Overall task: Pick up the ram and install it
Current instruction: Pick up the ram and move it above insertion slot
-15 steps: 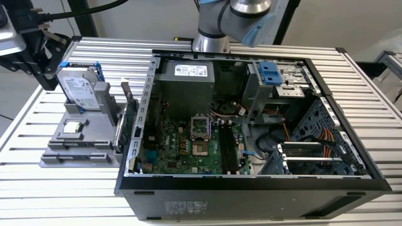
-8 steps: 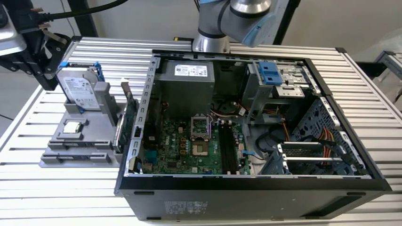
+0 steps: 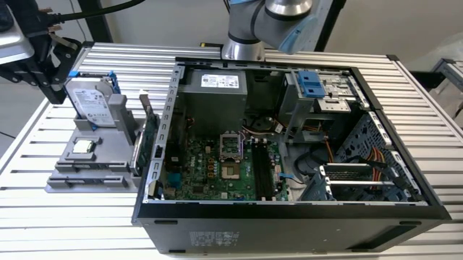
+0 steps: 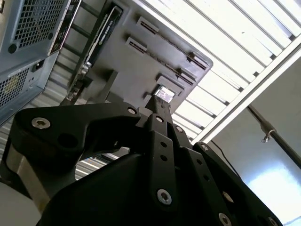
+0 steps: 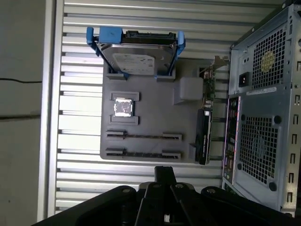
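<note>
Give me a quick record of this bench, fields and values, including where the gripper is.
table: slatted metal
computer case: open, motherboard exposed
holder: grey, beside the case, on the exterior view's left
hard drive: upright in blue frame, on holder
green card: on edge at holder's case side
gripper: raised off the holder, wrist views facing it
ram: cannot tell where

**Legible print: none**

1. Hard drive (image 5: 135, 52) in a blue frame: white label (image 5: 136, 62) with dark print, too small to read in the exterior view or the first wrist view.
2. Power supply (image 3: 217, 103) inside the open computer case (image 3: 289, 208): white sticker (image 3: 219, 81) on its top face, print unreadable.
3. Case outer wall, exterior view: pale label (image 3: 214, 238), characters indistinct.
4. Case rear, first wrist view: round yellow sticker (image 5: 268, 60) on the fan grille and a pale strip label (image 5: 263, 92) beside the power socket (image 5: 243, 79), neither readable.
</note>
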{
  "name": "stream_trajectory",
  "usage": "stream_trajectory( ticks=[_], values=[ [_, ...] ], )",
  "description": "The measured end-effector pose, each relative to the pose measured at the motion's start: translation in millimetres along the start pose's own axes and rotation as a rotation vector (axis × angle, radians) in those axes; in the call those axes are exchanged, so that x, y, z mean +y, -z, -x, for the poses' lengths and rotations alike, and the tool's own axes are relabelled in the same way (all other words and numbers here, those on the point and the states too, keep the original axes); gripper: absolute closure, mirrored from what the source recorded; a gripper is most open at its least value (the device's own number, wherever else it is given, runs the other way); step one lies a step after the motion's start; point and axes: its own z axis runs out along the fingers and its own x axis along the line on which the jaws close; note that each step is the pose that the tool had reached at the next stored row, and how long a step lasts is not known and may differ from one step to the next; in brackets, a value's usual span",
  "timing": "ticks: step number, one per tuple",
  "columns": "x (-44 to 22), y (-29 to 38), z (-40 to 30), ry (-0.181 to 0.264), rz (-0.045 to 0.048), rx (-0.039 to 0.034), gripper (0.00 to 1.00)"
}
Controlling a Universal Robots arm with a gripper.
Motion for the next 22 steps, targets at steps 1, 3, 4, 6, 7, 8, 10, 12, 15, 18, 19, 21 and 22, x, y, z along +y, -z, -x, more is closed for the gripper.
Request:
stream_trajectory(
  ticks=[1, 3, 4, 6, 7, 8, 10, 12, 15, 18, 19, 21, 22],
  values=[
    [0.0, -0.1, -0.1, 0.0, 0.0001, -0.0001, 1.0],
    [0.0, -0.1, 0.0, 0.001, 0.0001, 0.0, 1.0],
    [0.0, 0.0, 0.0, 0.018, 0.0002, 0.0009, 1.0],
    [0.0, 0.0, 0.0, 0.032, -0.0008, 0.0016, 1.0],
    [0.0, 0.0, 0.0, 0.032, -0.0009, 0.0017, 1.0],
    [0.0, 0.0, 0.0, 0.032, -0.0009, 0.0016, 1.0],
    [0.0, 0.0, -0.1, 0.032, -0.001, 0.0016, 1.0],
    [0.0, 0.0, -0.1, 0.032, -0.0011, 0.0016, 1.0],
    [0.0, 0.0, 0.0, 0.032, -0.0013, 0.0016, 1.0],
    [0.0, -0.1, 0.0, 0.017, -0.0016, 0.001, 1.0],
    [0.0, -0.1, 0.1, 0.007, -0.0018, 0.0005, 1.0],
    [0.0, -0.2, 0.1, -0.018, -0.0021, -0.0006, 1.0],
    [0.0, -0.3, 0.0, -0.031, -0.0022, -0.0013, 1.0]
  ],
)
